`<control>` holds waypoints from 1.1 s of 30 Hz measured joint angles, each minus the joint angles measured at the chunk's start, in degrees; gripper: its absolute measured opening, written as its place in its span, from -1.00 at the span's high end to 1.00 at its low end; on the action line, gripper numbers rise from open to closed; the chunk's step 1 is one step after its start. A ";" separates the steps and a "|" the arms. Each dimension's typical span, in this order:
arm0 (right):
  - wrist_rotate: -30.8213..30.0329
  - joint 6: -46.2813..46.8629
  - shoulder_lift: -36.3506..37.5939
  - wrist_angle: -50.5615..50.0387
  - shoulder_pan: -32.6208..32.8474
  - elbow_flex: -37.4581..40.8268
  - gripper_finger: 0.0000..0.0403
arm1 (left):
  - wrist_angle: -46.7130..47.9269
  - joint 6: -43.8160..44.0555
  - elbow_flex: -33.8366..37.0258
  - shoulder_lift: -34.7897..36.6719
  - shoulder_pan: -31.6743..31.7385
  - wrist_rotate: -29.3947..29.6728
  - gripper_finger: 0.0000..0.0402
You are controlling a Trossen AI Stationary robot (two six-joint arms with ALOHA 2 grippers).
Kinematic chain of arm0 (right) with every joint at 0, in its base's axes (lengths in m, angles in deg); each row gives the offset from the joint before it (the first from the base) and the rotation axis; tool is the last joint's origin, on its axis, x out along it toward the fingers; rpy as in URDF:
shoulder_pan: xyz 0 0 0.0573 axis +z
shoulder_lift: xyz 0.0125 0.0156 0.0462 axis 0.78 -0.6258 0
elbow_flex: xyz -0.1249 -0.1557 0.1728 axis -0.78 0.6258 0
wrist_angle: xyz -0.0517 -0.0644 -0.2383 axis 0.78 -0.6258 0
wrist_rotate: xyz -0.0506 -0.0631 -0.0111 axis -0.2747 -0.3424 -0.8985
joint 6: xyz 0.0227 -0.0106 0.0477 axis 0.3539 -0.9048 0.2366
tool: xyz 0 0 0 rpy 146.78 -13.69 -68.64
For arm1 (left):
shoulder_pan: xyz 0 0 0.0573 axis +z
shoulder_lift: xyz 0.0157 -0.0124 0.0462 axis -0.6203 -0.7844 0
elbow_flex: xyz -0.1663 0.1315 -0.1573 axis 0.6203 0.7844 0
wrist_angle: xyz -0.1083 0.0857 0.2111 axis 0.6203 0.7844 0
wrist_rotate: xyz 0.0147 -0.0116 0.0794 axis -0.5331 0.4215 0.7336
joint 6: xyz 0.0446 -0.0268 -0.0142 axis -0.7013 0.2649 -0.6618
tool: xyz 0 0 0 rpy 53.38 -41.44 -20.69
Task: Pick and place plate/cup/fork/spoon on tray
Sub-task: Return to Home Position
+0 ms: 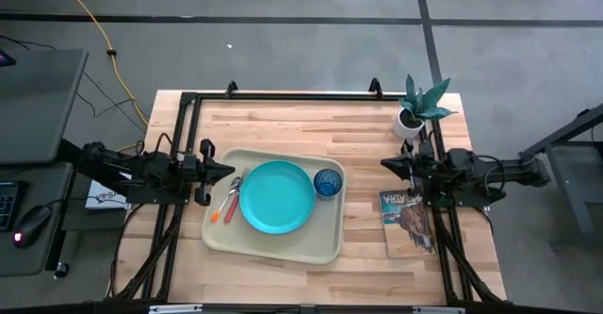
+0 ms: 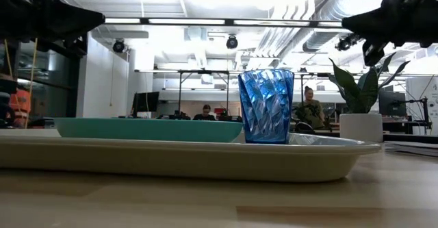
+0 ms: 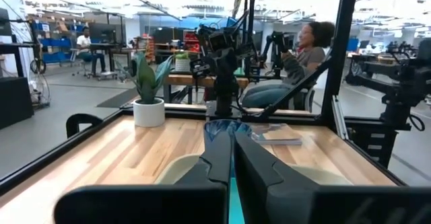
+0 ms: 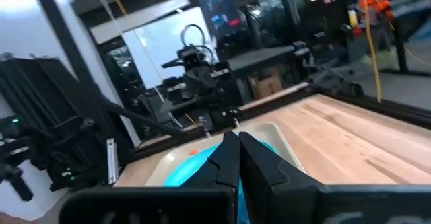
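The tray (image 1: 283, 248) is sitting at the middle of the table, nearer the left arm. On it the plate (image 1: 276, 196) is lying flat at the centre. The cup (image 1: 327, 183) is standing upright just beside the plate's right edge, and the cutlery (image 1: 231, 201) is lying between the plate and the tray's left rim. All items appear placed; nothing is resting off the tray.

The left gripper (image 1: 226, 171) is hovering above the tray's left rim, high over the cutlery, with its fingers pressed together and carrying nothing. The right gripper (image 1: 388, 163) is waiting to the right of the tray, well apart from the cup, fingers likewise together and empty. A potted plant (image 1: 409, 121) and a magazine (image 1: 407, 222) are lying on the right arm's side.

Judgement: only the right arm's retreat to rest is outstanding. The left arm should be staying high and still, so its fingertips are clearing the rim and not brushing the cutlery. The right arm should be keeping level, away from the plant's leaves.
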 joint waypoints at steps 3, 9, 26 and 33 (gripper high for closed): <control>1.11 -2.53 3.33 -0.10 0.00 2.08 1.00 | 0.01 -0.01 0.00 0.00 0.00 0.00 0.99; 1.57 -6.03 2.93 -2.39 0.00 2.23 1.00 | 0.00 0.02 0.00 0.00 0.00 0.00 0.98; 4.29 -10.49 1.20 -6.71 0.00 2.21 1.00 | -0.02 -0.05 -0.02 0.00 0.00 0.00 0.98; 4.25 -10.49 1.20 -6.75 0.00 2.21 1.00 | -0.03 0.01 -0.02 0.00 0.00 0.00 0.98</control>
